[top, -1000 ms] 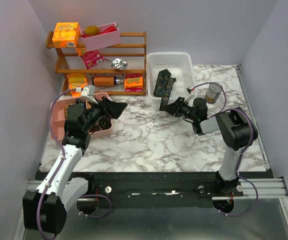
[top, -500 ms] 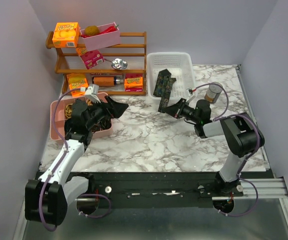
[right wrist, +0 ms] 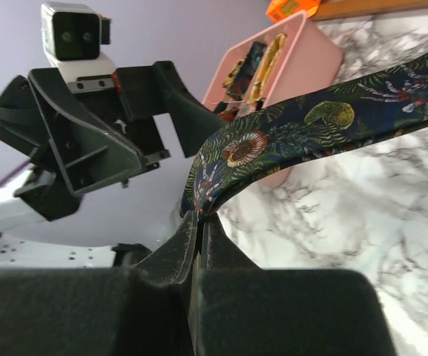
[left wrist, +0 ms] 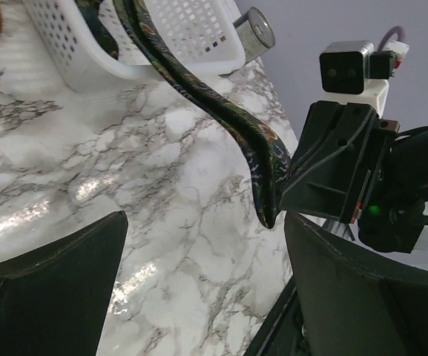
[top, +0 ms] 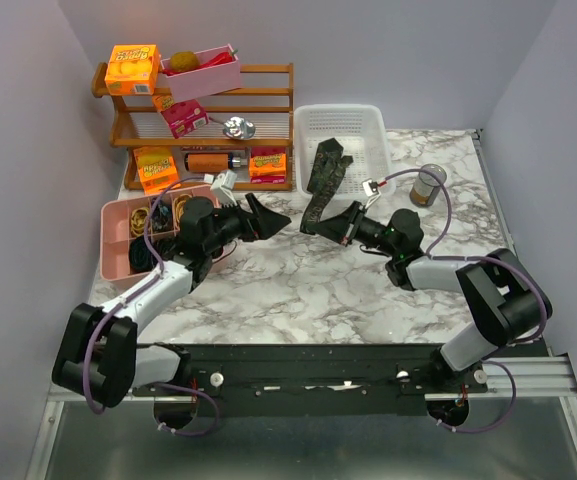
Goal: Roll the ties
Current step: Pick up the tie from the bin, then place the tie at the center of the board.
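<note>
A dark tie [top: 323, 178] with a green-gold leafy pattern hangs out of the white basket [top: 363, 121] over its front rim. My right gripper [top: 326, 222] is shut on the tie's free end and holds it above the marble. In the right wrist view the tie [right wrist: 310, 126] runs from the closed fingertips [right wrist: 199, 219] up to the right. My left gripper [top: 273, 217] is open and empty, just left of the held end, pointing at it. In the left wrist view the tie [left wrist: 221, 111] hangs between the basket [left wrist: 124, 44] and the right gripper [left wrist: 280, 211].
A pink compartment tray [top: 120, 240] with rolled ties sits at the left. A wooden shelf [top: 208, 120] with boxes stands at the back left. A small can [top: 427, 186] stands right of the basket.
My left gripper has swung right from over the pink tray toward the table's middle. My right gripper has pulled the tie's end left and forward, out of the basket.
</note>
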Motion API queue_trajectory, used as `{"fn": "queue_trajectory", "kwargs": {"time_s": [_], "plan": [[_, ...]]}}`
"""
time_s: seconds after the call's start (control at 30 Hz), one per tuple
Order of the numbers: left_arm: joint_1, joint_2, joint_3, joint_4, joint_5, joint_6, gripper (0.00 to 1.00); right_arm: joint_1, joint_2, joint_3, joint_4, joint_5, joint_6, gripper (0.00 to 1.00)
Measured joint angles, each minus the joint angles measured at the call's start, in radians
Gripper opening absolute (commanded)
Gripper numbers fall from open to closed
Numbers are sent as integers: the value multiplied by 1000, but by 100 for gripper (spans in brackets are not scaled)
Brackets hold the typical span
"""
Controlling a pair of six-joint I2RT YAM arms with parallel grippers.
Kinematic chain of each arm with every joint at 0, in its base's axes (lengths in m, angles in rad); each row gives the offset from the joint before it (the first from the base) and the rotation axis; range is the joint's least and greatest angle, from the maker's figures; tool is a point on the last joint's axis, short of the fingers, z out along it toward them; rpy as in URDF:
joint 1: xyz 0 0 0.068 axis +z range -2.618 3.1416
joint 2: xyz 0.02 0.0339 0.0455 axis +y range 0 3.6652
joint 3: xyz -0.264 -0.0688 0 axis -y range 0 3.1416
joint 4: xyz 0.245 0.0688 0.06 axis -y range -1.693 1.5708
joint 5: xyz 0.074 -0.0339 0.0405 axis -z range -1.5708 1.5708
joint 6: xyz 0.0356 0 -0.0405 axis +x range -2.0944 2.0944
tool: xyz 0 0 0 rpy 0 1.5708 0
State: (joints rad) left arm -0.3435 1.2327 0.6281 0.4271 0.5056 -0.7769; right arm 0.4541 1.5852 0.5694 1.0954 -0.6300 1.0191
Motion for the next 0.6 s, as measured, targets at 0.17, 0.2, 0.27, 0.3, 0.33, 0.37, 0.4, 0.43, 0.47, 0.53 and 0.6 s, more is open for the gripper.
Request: {"fn": "queue_trajectory", "kwargs": {"time_s": [0.17, 0.2, 0.27, 0.3, 0.33, 0.37, 0.4, 0.43, 0.47, 0.53, 0.6], "plan": [[-65, 43, 6, 84, -1, -43, 85, 25, -6, 0, 21, 20, 65, 1], [-80, 55, 13, 94, -1, -47, 83, 26, -6, 0, 24, 25, 76, 1], [-103, 69, 23, 111, -2, -55, 81, 29, -6, 0, 29, 30, 92, 1], [-113, 74, 27, 118, -3, -60, 79, 29, -6, 0, 33, 34, 100, 1], [-123, 79, 31, 125, -4, -62, 78, 29, -5, 0, 34, 37, 107, 1], [-129, 81, 33, 130, -5, -63, 77, 29, -5, 0, 37, 39, 113, 1], [-136, 82, 34, 136, -7, -64, 75, 29, -5, 0, 39, 40, 118, 1], [-140, 84, 34, 142, -9, -66, 74, 29, -5, 0, 41, 40, 124, 1], [-146, 85, 34, 148, -13, -67, 71, 29, -5, 0, 43, 41, 129, 1], [-155, 89, 37, 154, -16, -69, 65, 29, -5, 0, 48, 41, 138, 1], [-161, 100, 45, 156, -18, -71, 60, 29, -3, 0, 56, 42, 145, 1]]}}
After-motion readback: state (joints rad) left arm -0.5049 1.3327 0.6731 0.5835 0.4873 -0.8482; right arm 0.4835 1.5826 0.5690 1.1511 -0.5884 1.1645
